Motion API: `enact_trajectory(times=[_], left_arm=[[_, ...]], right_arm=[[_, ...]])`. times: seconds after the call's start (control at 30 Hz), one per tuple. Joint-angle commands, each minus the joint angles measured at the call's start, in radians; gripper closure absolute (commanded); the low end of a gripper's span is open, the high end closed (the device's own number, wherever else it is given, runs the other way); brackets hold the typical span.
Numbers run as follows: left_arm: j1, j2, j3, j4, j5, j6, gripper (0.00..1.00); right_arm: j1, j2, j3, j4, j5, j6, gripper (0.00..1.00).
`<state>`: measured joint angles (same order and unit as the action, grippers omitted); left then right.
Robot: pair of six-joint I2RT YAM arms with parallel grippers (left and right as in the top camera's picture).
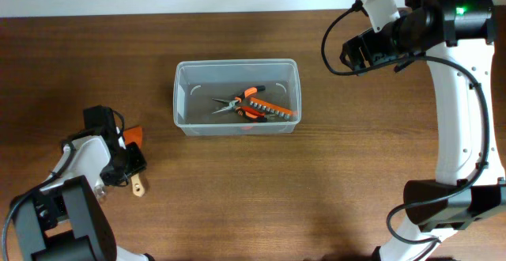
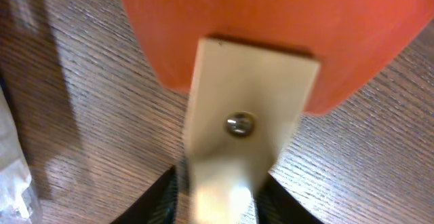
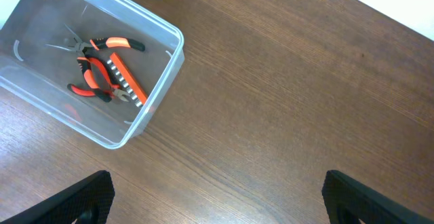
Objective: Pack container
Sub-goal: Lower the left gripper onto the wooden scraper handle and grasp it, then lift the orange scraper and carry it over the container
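1. The left end effector, low over the wooden bench, pinches an orange-bladed, cream-handled scraper.
2. The right end effector hovers, fingers spread wide.
3. The clear rectangular plastic container sits mid-bench, holding orange-handled pliers.

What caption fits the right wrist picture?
Clear container holding orange-handled pliers on a wooden table, seen above the open right tool.

Container seen as clear glossy plastic; table surfaced in matt grained wood; scraper handle pinned by shiny metal screw.
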<state>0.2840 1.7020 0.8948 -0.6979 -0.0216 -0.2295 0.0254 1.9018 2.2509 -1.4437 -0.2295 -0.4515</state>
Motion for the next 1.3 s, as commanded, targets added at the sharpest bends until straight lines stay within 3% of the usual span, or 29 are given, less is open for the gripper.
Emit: enact_trajectory(times=[0.0,0.23,0.63,0.83,1.07,1.27], left_arm=[[0.0,0.055,-0.023,0.006,0.056,-0.001,0.69],[0.0,0.055,-0.023,0.006,0.057,-0.002,0.75],[0.0,0.051,0.01,-0.019,0.056,-0.002,0.98],[-0.001,0.006,0.16,-0.144,0.055,0.0,0.98],[-0.095,-0.119,0.488,-0.311,0.053,0.191,0.98],[-0.259,-0.125,0.723,-0.388,0.01,0.407,0.98]], right_arm=[[-0.006,0.003,-0.005,0.0,0.005,0.0,0.01],[-0.006,0.003,-0.005,0.0,0.005,0.0,0.02],[-0.006,0.003,-0.005,0.0,0.005,0.0,0.01],[-0.006,0.003,-0.005,0.0,0.005,0.001,0.01],[-0.006,0.003,-0.005,0.0,0.005,0.001,0.01],[-0.006,0.003,-0.005,-0.003,0.005,0.001,0.02]])
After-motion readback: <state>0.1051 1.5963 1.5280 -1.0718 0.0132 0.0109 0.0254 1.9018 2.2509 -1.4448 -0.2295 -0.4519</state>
